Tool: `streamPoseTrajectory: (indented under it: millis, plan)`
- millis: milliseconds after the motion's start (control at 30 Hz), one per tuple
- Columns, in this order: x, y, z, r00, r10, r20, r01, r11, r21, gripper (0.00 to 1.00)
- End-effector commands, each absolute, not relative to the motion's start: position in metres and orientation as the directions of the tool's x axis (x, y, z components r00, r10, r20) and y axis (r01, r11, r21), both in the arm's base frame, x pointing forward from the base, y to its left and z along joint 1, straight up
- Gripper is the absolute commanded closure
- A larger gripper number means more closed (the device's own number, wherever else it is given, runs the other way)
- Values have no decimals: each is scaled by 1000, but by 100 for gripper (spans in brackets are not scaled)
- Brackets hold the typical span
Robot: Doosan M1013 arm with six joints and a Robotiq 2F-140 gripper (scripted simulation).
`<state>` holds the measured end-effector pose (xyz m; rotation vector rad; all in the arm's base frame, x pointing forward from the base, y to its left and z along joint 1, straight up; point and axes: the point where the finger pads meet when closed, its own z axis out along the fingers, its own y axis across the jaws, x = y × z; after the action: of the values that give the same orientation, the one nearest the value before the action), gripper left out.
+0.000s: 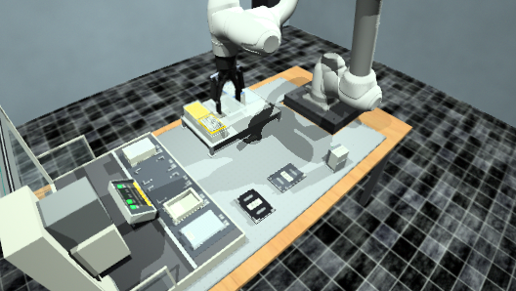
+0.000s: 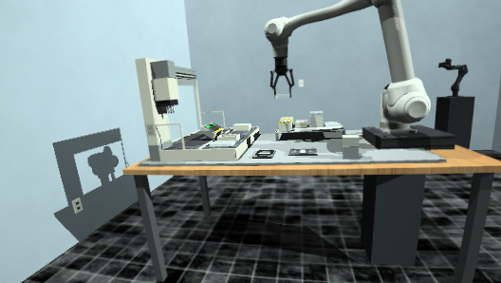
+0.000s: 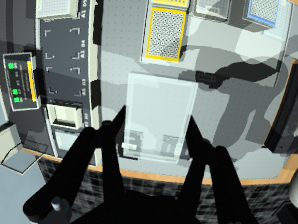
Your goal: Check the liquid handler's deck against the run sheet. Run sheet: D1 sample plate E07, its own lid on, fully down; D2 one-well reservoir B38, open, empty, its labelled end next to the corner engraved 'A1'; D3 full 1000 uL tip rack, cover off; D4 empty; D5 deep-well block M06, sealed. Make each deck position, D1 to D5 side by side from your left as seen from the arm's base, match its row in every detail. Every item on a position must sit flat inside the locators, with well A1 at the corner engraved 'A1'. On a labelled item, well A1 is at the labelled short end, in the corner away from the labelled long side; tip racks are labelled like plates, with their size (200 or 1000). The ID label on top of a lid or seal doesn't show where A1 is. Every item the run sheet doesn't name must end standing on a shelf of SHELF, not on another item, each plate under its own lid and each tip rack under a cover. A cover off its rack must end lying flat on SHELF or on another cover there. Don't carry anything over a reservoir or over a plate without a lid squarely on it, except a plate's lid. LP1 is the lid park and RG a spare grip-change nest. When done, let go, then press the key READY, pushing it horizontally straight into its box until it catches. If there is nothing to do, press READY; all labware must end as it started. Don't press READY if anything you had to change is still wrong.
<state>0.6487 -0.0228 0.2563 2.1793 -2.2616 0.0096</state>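
My gripper [image 1: 228, 100] hangs high above the near end of the shelf unit [image 1: 232, 124] and is shut on a clear flat lid [image 3: 160, 119]. The lid also shows faintly under the fingers in the side view [image 2: 283, 96]. On the deck [image 1: 174, 195] a white block [image 1: 139, 150] sits at the far end. The middle positions are bare. An open white reservoir [image 1: 183, 204] and a pale covered plate [image 1: 202, 228] sit at the near end. The labels are too small to read.
Two black nests [image 1: 254, 206] [image 1: 286, 179] and a small grey key box [image 1: 337, 157] stand on the mat. The handler's gantry [image 2: 163, 95] rises over the deck.
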Motion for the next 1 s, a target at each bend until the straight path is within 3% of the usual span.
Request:
streamPoseTrajectory:
  millis: [0, 967]
  plan:
    - [649, -35, 257, -37, -999, 4, -999, 37, -5, 90]
    - [649, -161, 258, -37, -999, 5, -999, 37, -5, 90]
